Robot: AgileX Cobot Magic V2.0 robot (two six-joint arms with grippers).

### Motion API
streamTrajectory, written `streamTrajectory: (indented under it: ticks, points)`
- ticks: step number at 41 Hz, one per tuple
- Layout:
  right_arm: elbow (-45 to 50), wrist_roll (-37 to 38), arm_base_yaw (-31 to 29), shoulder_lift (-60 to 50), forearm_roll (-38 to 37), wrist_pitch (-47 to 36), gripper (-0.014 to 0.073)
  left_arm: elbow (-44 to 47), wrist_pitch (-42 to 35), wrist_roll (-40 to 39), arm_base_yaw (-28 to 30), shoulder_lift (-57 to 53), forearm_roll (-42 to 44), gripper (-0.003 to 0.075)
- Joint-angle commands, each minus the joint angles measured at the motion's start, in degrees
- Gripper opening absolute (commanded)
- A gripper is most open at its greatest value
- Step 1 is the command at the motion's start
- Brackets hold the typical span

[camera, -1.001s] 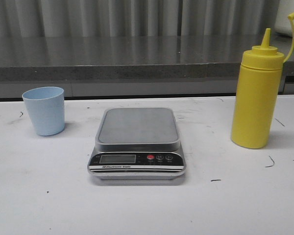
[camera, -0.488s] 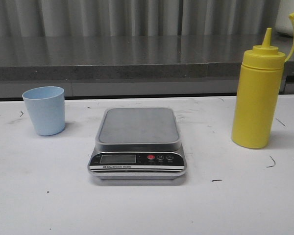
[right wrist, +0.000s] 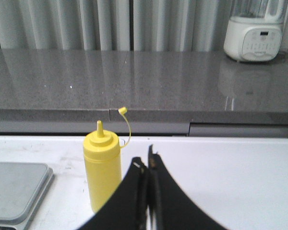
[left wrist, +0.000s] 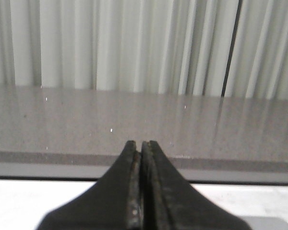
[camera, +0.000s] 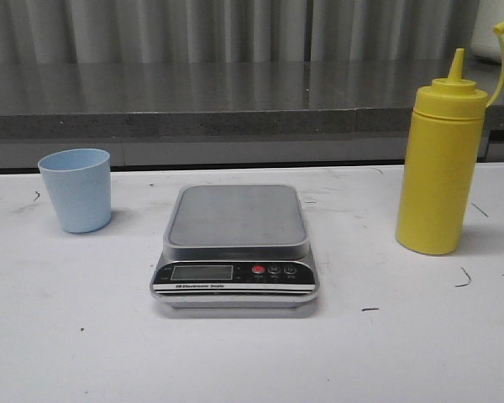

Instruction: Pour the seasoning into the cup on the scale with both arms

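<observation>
Nothing gripped yet. Left gripper point(left wrist: 140, 143) pressed together, fingers flush, holding nothing; only grey counter and ribbed wall ahead of it, cup nowhere in its own view. Right gripper point(right wrist: 148, 160) likewise closed and empty, with the seasoning point(right wrist: 103, 165) standing upright on the table just beyond and a little to one side of its fingertips, and a corner of the scale point(right wrist: 17, 184) further off on that same side.

From the front: cup point(camera: 76, 190) upright on the white table point(camera: 252, 361), well apart from the scale point(camera: 236, 243), so not yet on the platform; seasoning point(camera: 440, 159) upright on the opposite side, nozzle uncovered, cap dangling from its tether above.

Cup: probably very light, thin-walled, stiff but easy to tip or squash out of round. Best taken across the upper wall with a gentle squeeze, kept level; tapered and likely smooth, so liable to slide downward out of a loose pinch.

Seasoning: likely heavier, fill level impossible to read through the opaque yellow. Soft wall, meant to give under pressure, so a hard clamp could squirt contents early. Best held around the mid-body, below the shoulder, firmly enough to tilt over the cup without slipping.

Both need opening first.
</observation>
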Motion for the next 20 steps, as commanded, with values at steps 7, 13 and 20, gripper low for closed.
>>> streamTrajectory:
  ticks: [7,13,20]
  points:
    - [-2.72,-0.47,-0.35,10.02,-0.56,-0.34,-0.0067,-1.26,2.92,-0.33,-0.39,10.27,0.0,-0.002]
    - [-2.72,-0.47,-0.35,14.06,-0.56,-0.34,-0.0067,0.68,2.92,-0.33,-0.39,14.35,0.0,-0.002]
    - [-2.67,-0.47,-0.35,17.83,-0.56,0.42,-0.0067,1.45,2.78,-0.33,-0.39,18.26,0.0,-0.002]
